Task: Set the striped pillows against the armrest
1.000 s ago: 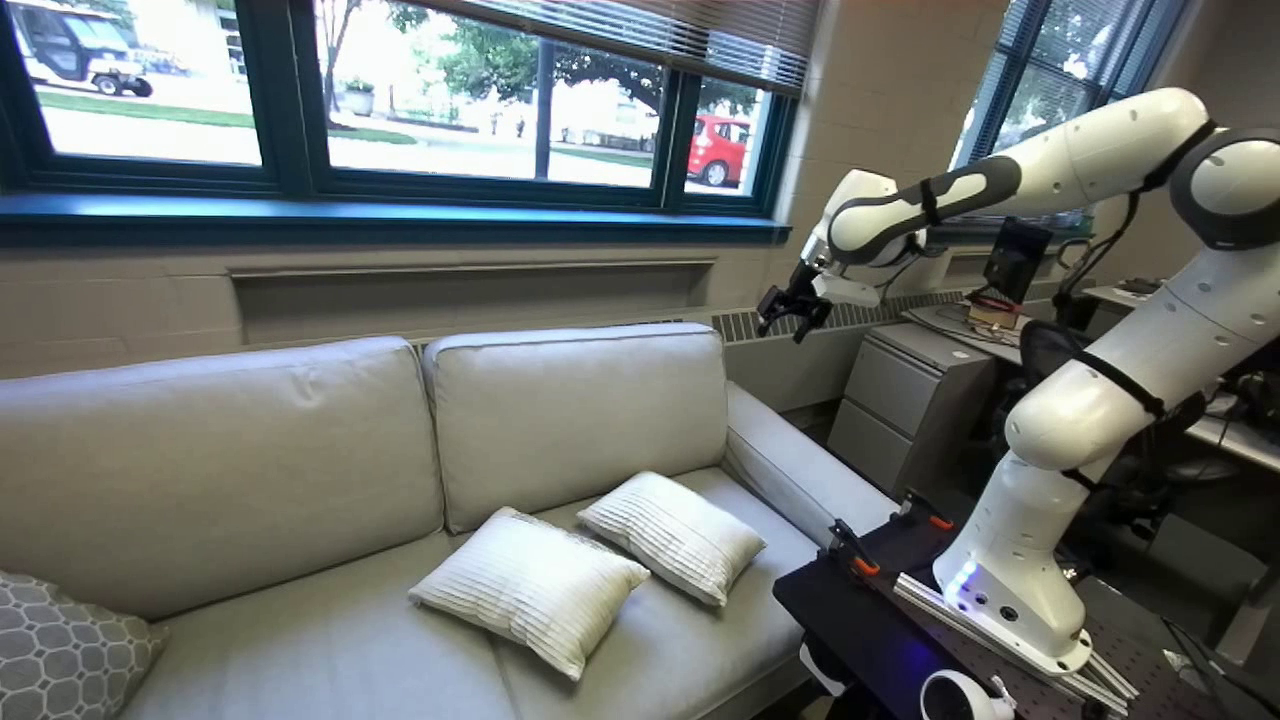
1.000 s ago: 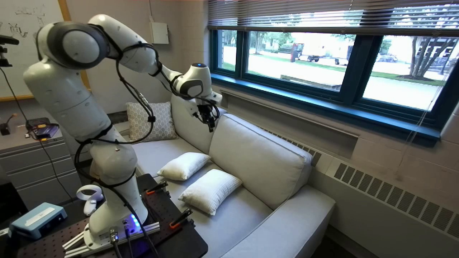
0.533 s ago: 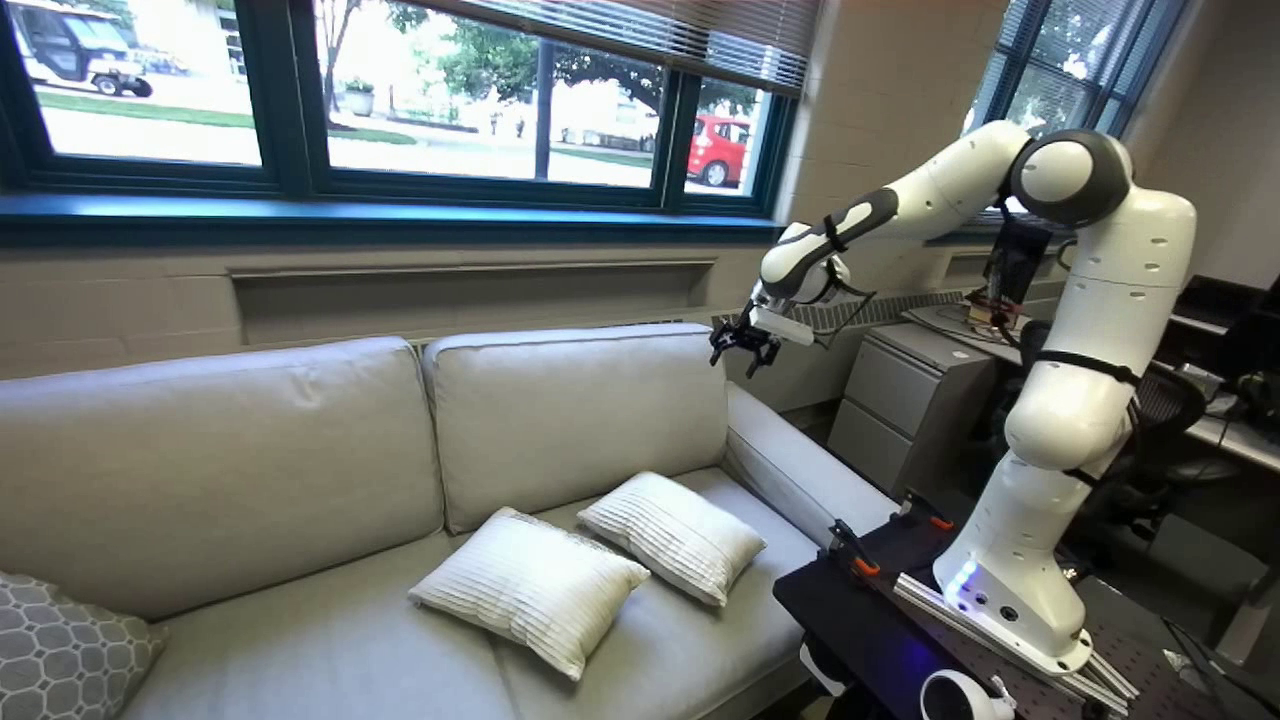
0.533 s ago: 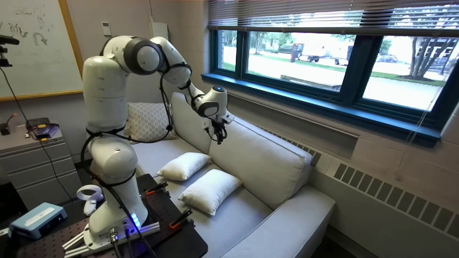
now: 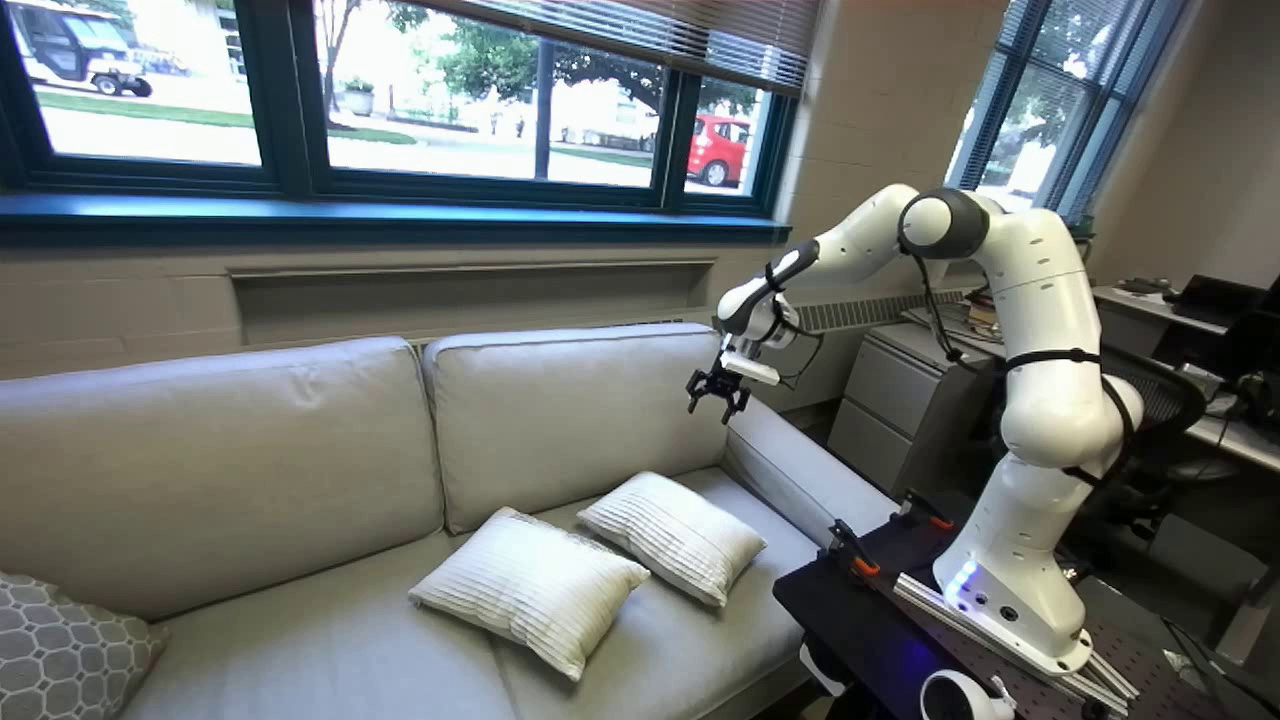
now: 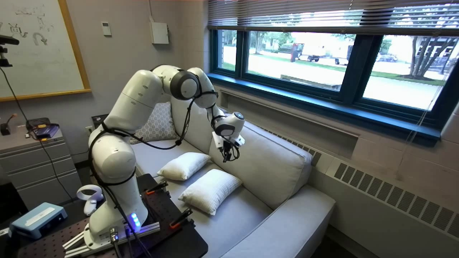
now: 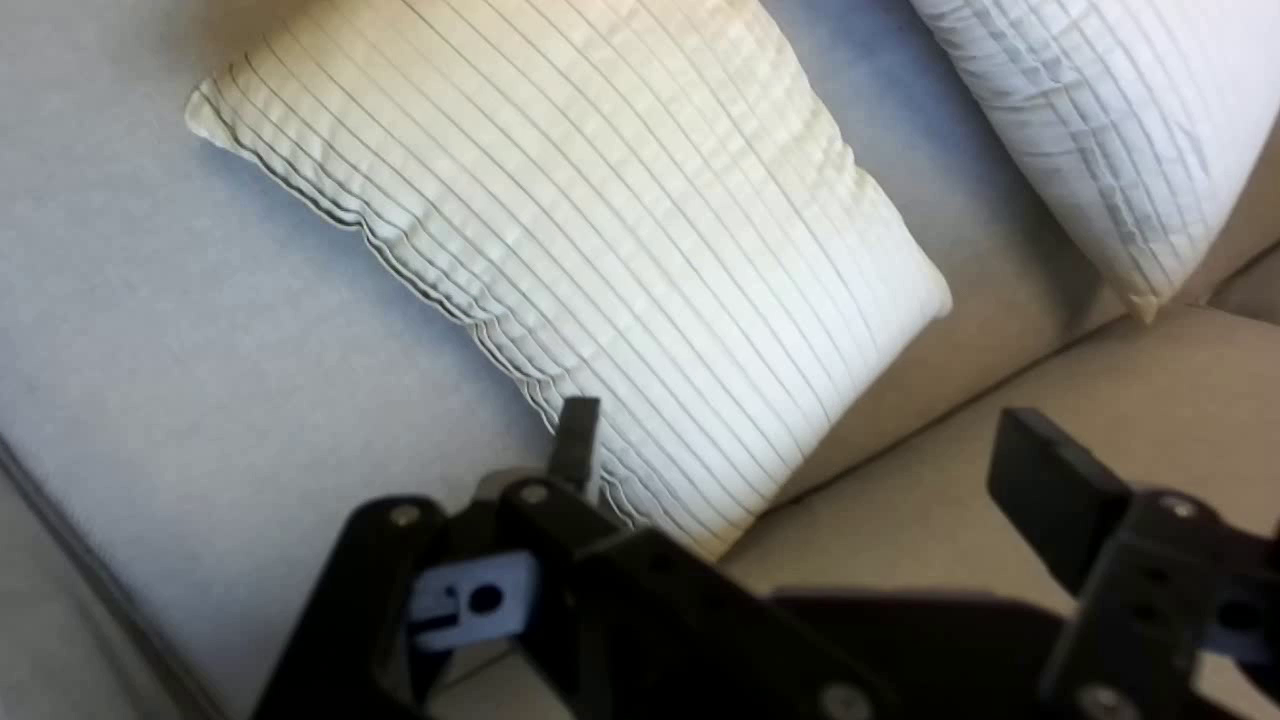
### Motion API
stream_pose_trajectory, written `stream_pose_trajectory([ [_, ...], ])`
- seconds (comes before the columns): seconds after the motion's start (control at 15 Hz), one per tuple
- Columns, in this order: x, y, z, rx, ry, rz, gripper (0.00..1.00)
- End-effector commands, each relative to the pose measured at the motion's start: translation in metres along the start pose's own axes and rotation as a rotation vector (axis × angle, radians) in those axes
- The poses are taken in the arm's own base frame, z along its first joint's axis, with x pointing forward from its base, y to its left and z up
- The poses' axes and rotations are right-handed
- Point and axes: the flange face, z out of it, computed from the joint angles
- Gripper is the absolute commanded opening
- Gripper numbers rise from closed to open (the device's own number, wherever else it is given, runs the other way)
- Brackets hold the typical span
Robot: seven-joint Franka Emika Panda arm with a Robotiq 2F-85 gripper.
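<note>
Because the oblong, plump, cream-white striped cloth pillow (image 5: 672, 538) nearer the low, padded, pale cloth armrest (image 5: 805, 470) lay flat on the soft, pale grey cloth seat (image 6: 240, 211), it had no tall side to pinch. A strip of seat lay between it and the armrest. If only loose cloth got pinched, the pillow could slip out and flop down. Its twin, the second cream-white striped pillow (image 5: 528, 590), lay close by on the side away from the armrest, and a clumsy push might shove it farther off.

Up above the nearer pillow, not touching it, the black two-fingered hand (image 5: 710, 412) hung wide, with nothing in it. In the wrist view one fingertip (image 7: 578, 440) lined up with the pillow's edge, and the other with the tall, plump, pale cloth back cushion (image 5: 570, 420). Going straight down from there could jam that finger into the back cushion and spoil the grip.

Farther out, the white robot arm (image 5: 1045, 290) stood on the black bench (image 5: 835, 605). A pillow swung low could snag on the black clamps with orange ends (image 5: 850, 545) along its edge. Once let go, so soft a pillow might slump.
</note>
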Motion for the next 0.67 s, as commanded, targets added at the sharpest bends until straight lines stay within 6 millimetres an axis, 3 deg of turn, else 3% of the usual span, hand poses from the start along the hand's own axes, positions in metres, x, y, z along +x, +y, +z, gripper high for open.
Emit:
stream_pose_trajectory([
  [0.0, 0.003, 0.003, 0.016, -0.008, -0.026, 0.003, 1.00],
  [0.13, 0.008, 0.003, 0.029, -0.011, -0.041, 0.004, 1.00],
  [0.33, 0.005, 0.000, 0.022, -0.049, -0.006, 0.004, 1.00],
  [0.6, 0.038, -0.003, 0.052, -0.071, 0.027, -0.062, 1.00],
])
